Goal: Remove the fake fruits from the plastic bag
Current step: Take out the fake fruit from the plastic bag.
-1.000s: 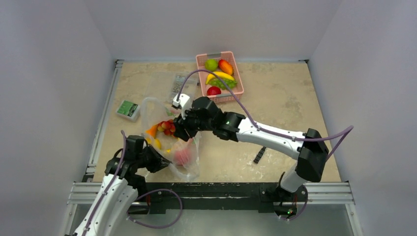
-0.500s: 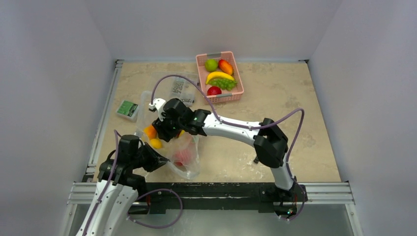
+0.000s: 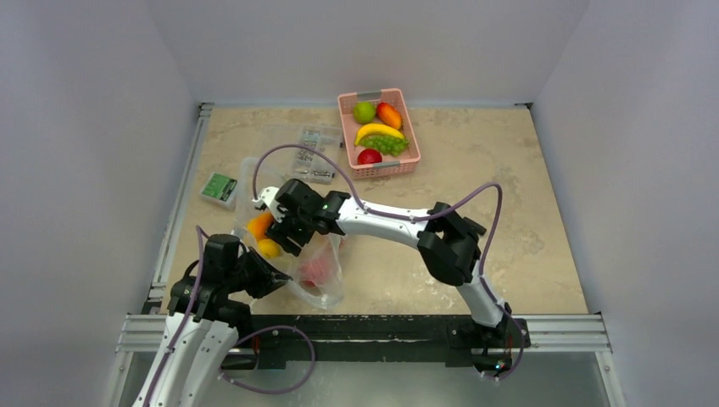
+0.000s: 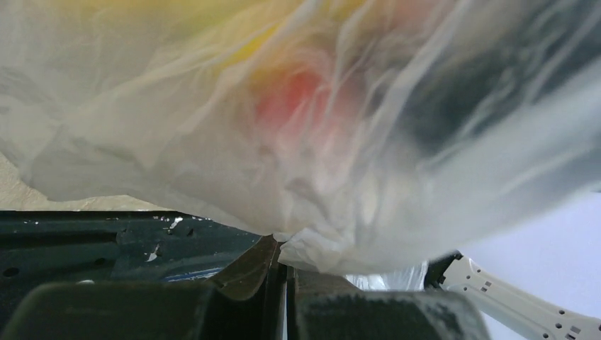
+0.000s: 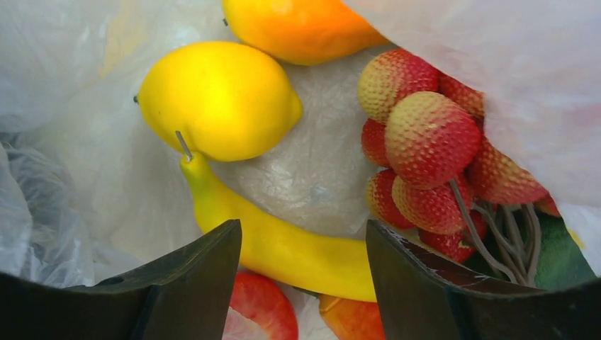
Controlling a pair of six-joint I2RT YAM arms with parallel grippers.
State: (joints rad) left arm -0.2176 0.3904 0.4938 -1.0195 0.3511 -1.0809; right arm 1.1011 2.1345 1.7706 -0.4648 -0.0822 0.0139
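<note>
The plastic bag (image 3: 329, 287) lies crumpled at the near left of the table, and the left wrist view is filled by its film (image 4: 212, 142). My left gripper (image 3: 270, 280) is shut on the bag's near edge (image 4: 305, 248). My right gripper (image 3: 284, 231) reaches into the bag's mouth, open (image 5: 305, 241) just above the fake fruits. Under it lie a lemon (image 5: 216, 99), an orange-yellow fruit (image 5: 301, 25), a red bumpy bunch (image 5: 425, 149), a slim yellow curved fruit (image 5: 283, 248) and a red fruit (image 5: 259, 308). From above, an orange fruit (image 3: 259, 225), a yellow one (image 3: 270, 248) and a red one (image 3: 315, 271) show through.
A pink basket (image 3: 386, 168) at the back holds a lime, a mango, a banana, green grapes and a red fruit. A flat clear case (image 3: 312, 153) lies left of it. A small green-and-white box (image 3: 220, 187) sits near the left rail.
My right arm has swung left and down into the bag's mouth, and its jaws have spread wider. The left gripper has kept its hold on the bag.
</note>
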